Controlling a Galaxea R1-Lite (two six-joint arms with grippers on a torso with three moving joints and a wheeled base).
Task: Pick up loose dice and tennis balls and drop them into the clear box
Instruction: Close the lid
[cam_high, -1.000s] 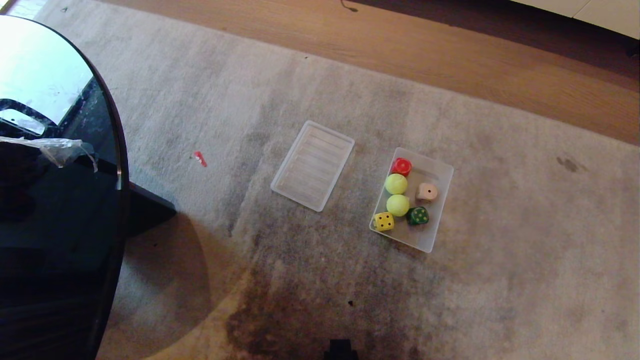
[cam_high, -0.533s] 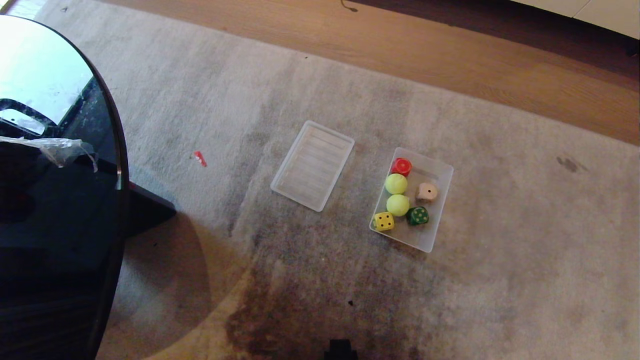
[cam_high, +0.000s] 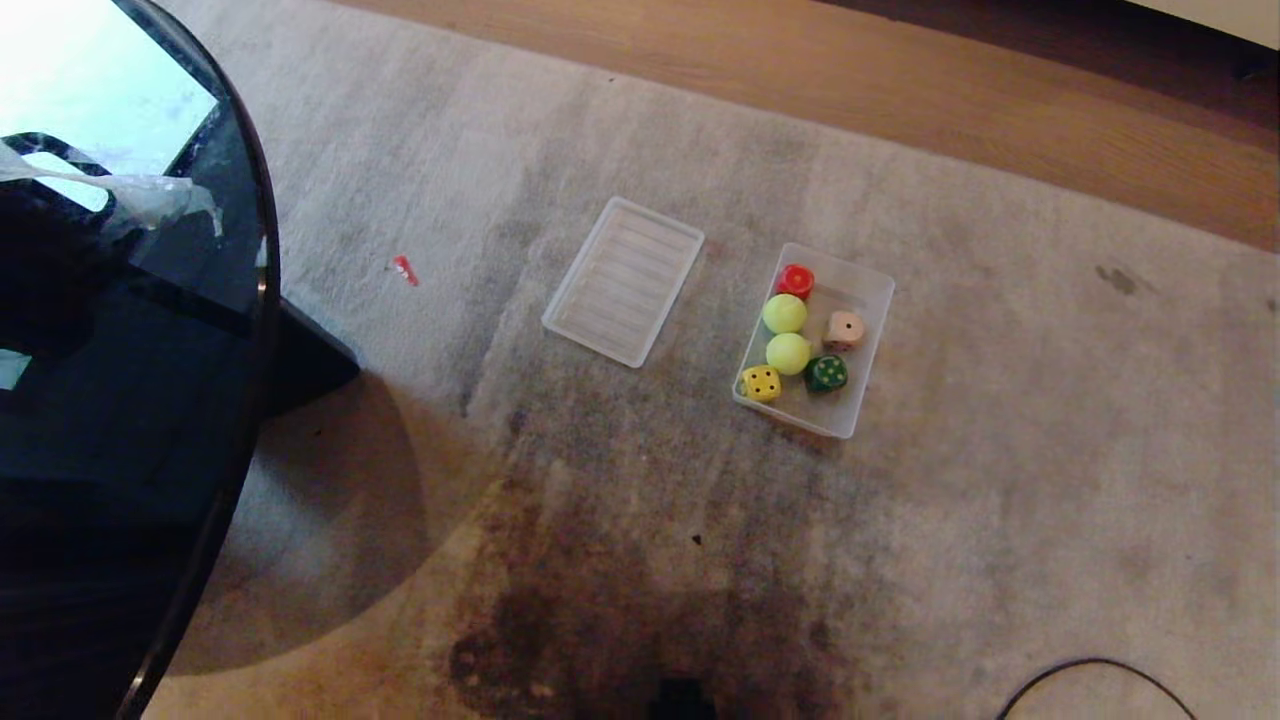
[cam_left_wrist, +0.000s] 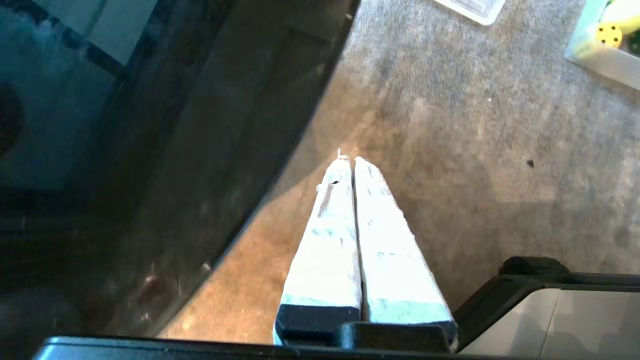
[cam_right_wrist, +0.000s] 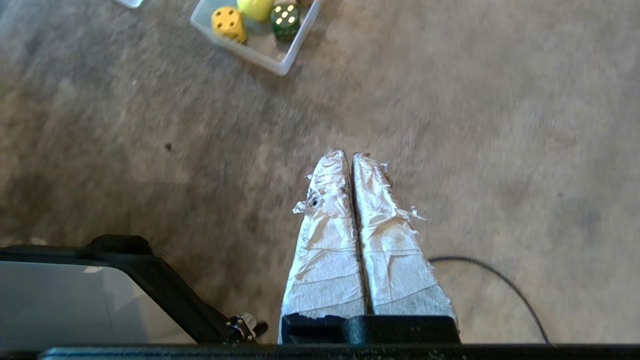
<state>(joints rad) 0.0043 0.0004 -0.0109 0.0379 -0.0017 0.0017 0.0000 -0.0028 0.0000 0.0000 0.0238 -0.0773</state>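
The clear box rests on the grey carpet right of centre. Inside it lie a red die, a beige die, a dark green die, a yellow die and two tennis balls. The right wrist view catches the box's near end with the yellow die and green die. Neither arm appears in the head view. My left gripper is shut and empty above the carpet beside the dark table. My right gripper is shut and empty over bare carpet, well short of the box.
A flat ribbed translucent lid lies left of the box. A dark glossy round table fills the left side. A small red scrap lies on the carpet. A black cable curls at the lower right. Wooden floor runs beyond the carpet.
The whole head view has shifted: the box, lid and table edge sit higher and slightly smaller, and a cable has come into view at the lower right. The objects themselves have not moved.
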